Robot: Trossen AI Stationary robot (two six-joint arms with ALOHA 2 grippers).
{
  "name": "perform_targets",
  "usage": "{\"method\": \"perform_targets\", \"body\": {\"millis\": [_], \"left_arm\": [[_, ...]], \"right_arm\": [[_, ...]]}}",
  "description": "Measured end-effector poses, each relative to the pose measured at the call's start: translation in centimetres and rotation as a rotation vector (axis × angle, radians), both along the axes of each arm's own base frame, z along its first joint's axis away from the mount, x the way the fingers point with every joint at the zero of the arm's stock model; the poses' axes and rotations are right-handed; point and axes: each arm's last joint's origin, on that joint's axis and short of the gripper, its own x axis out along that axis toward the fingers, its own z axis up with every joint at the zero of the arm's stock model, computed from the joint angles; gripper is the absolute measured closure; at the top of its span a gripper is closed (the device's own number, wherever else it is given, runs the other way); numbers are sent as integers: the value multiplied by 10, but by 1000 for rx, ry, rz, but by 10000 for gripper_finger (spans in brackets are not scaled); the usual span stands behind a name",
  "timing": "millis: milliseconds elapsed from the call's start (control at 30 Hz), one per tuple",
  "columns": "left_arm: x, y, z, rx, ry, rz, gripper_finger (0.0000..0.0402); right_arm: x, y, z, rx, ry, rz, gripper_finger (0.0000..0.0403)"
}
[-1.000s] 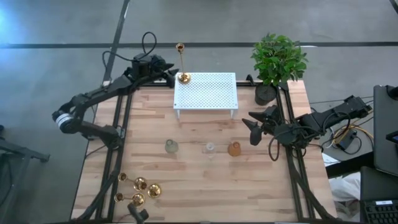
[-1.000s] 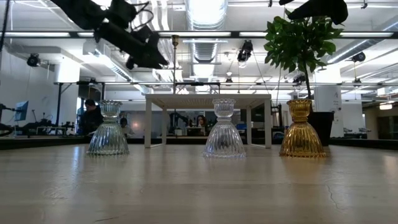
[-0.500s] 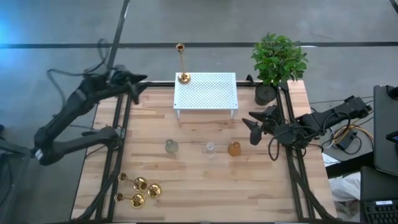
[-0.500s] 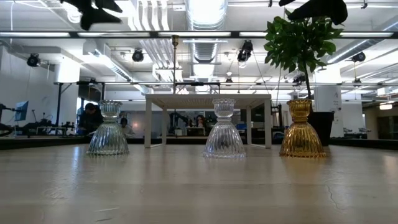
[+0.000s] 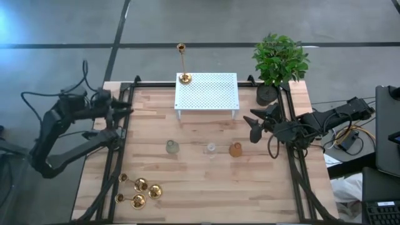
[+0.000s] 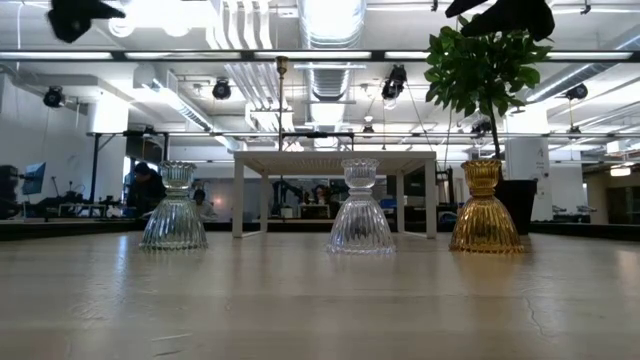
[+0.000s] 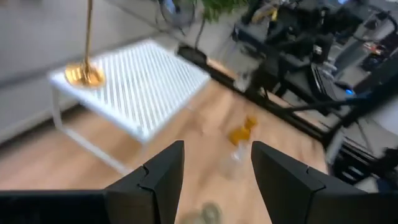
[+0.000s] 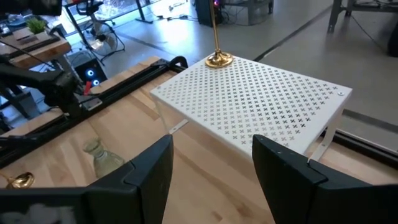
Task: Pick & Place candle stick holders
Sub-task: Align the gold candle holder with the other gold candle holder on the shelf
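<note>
One candle stick holder [image 5: 182, 64] placed; my left gripper [image 5: 125, 109] has pulled back, empty and open.
It has swung from the white rack's [image 5: 209, 91] upper-left corner to the tabletop's [image 5: 200, 181] left edge, so I judge three holders [image 5: 139, 190] at lower left come next. The right gripper [image 5: 255, 127] waits open at right. The low view shows glass holders [image 6: 360, 206] clearly.

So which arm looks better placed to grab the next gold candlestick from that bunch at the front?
Probably the left. Its hand is open and empty at the table's left edge, the same side as the three candlesticks lying near the front-left corner. The right hand is open too, but waits at the far right edge.
</note>
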Motion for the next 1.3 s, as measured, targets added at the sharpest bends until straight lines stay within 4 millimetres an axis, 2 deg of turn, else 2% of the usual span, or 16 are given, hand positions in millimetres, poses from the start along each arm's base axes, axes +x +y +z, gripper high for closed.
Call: {"method": "perform_targets", "body": {"millis": [233,400,600,800,967,1300], "left_arm": [[-9,-10,-17,-216,134,-10,210],[-19,-23,-10,-369,161,-58,217],[-34,-37,24,-397,182,-36,232],[-37,-40,68,-325,147,-11,242],[-25,-29,90,-338,126,-47,251],[18,3,100,-382,221,-213,271]], "right_arm": [[0,0,0,0,0,-1,193],[0,-2,0,0,0,-9,193],[2,-5,-1,-2,5,-27,193],[3,-8,-1,-2,7,-46,193],[3,-9,-1,-18,19,-41,193],[3,-8,-1,-35,35,-34,193]]}}
